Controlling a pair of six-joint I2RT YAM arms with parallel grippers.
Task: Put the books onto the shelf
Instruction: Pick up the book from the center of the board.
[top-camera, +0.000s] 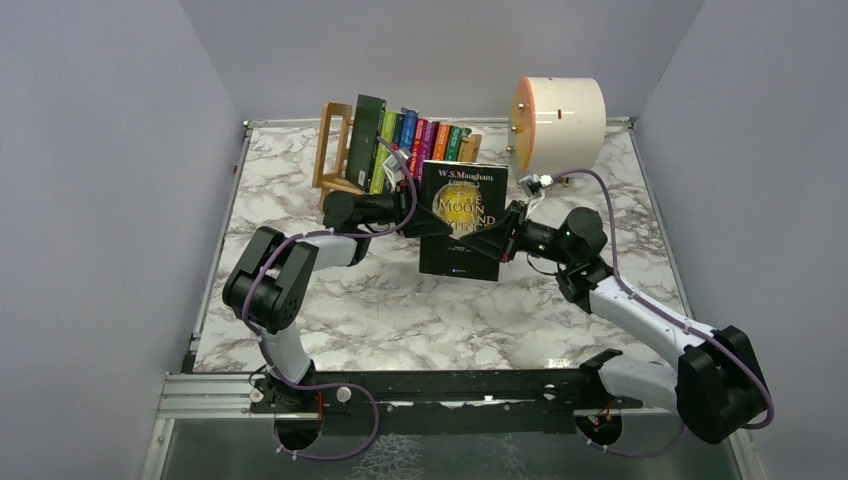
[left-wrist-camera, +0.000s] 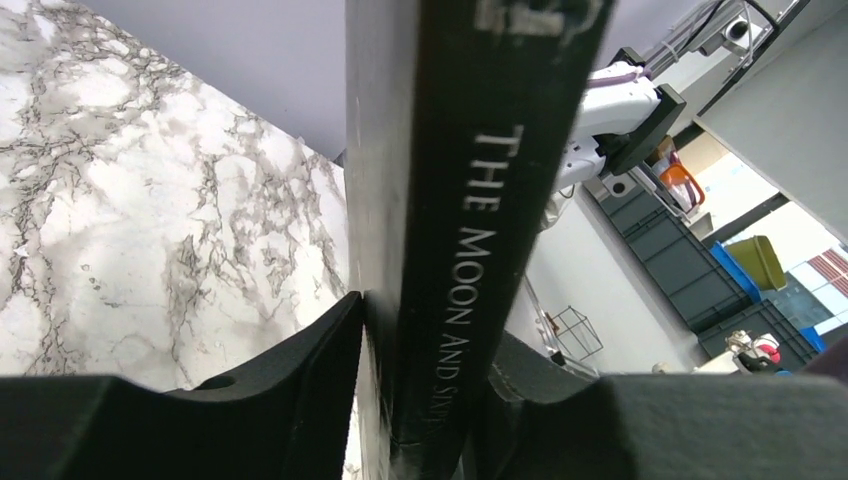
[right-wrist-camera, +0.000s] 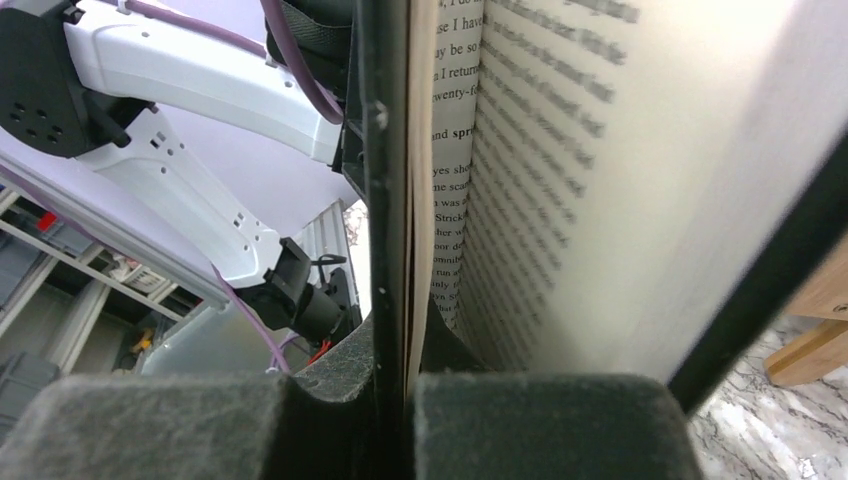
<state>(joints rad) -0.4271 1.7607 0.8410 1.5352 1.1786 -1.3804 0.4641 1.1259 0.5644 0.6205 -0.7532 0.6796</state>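
The right fingers (right-wrist-camera: 150, 430) are pinched tight on the edge of a book (right-wrist-camera: 600, 200), their dark padded tips clamping its black cover (right-wrist-camera: 385, 180) and a few leaves together. The other printed pages fan away from that cover. Past the book, to the left, stands the white left arm (right-wrist-camera: 190, 90) with a purple cable (right-wrist-camera: 297, 68). A corner of the marble table (right-wrist-camera: 740, 430) and light wood of the shelf (right-wrist-camera: 815, 345) show beside the pages.
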